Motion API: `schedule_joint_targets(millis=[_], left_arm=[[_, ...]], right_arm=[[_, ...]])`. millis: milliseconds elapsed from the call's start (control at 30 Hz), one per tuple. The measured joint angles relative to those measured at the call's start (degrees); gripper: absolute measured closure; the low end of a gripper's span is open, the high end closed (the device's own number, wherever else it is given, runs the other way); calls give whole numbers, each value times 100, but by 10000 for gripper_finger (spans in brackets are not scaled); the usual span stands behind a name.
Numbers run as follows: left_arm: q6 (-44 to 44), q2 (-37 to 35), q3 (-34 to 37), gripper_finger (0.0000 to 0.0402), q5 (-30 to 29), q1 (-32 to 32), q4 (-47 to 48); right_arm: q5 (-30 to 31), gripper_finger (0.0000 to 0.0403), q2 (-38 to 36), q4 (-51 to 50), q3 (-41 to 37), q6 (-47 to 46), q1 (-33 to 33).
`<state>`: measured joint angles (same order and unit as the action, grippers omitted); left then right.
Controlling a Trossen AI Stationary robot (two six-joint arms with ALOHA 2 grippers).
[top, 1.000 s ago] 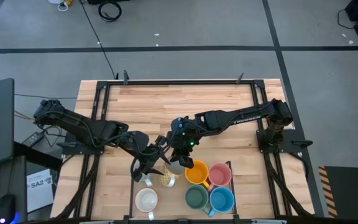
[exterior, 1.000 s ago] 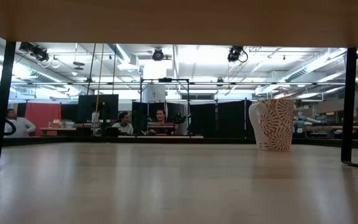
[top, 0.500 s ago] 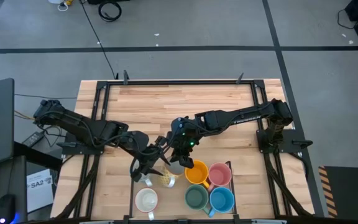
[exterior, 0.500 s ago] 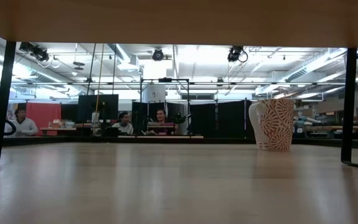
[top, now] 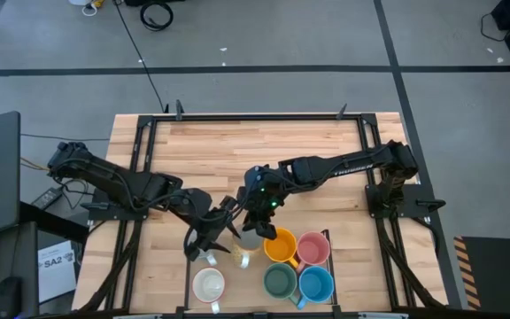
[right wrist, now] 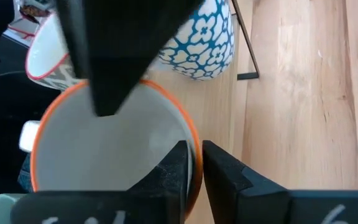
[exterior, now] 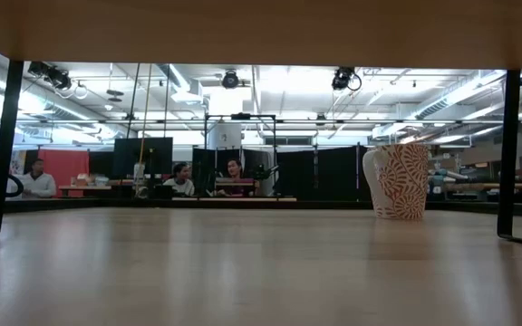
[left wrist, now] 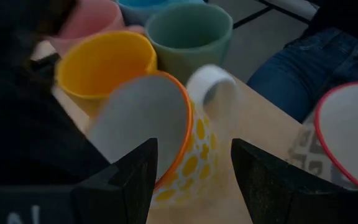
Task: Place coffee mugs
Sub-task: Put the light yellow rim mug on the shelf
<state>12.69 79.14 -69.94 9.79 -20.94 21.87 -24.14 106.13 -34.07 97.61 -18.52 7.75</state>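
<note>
A white mug with yellow dots and an orange rim (left wrist: 188, 155) sits beside the orange mug (top: 281, 246), its handle (left wrist: 213, 87) toward the table's near edge. My right gripper (right wrist: 194, 158) is shut on its rim. My left gripper (left wrist: 194, 155) is open, with its fingers standing on either side of the same mug's wall, apart from it. Pink (top: 312, 248), dark green (top: 280, 281) and blue (top: 315, 283) mugs stand upright in a block with the orange one. A white mug (top: 208, 285) stands at the near edge. My right gripper has the dotted mug's orange rim (right wrist: 196, 140) between its two fingers, one finger (right wrist: 178, 168) inside the mug and one (right wrist: 222, 177) outside. The fingers come slanting down from the far right. The mug's base is down at the raised shelf; whether it stands flat I cannot tell.
A blue-flowered mug (right wrist: 201, 37) and a grey-patterned, red-rimmed mug (right wrist: 45, 59) stand close by on the left. A thin black frame (right wrist: 244, 43) holds up the shelf. A person in jeans (left wrist: 309, 56) is at the near edge. A red-leaf cup (exterior: 399, 181) shows in the low view.
</note>
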Motion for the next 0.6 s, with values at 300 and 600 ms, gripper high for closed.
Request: schedule_joint_targets(millis=[300,600], left_arm=[[0,25,18,190,100,-1,-9],[2,19,9,190,74,3,-41]], right_arm=[[4,339,-7,170,13,0,-4],[-13,338,3,164,8,0,-4]])
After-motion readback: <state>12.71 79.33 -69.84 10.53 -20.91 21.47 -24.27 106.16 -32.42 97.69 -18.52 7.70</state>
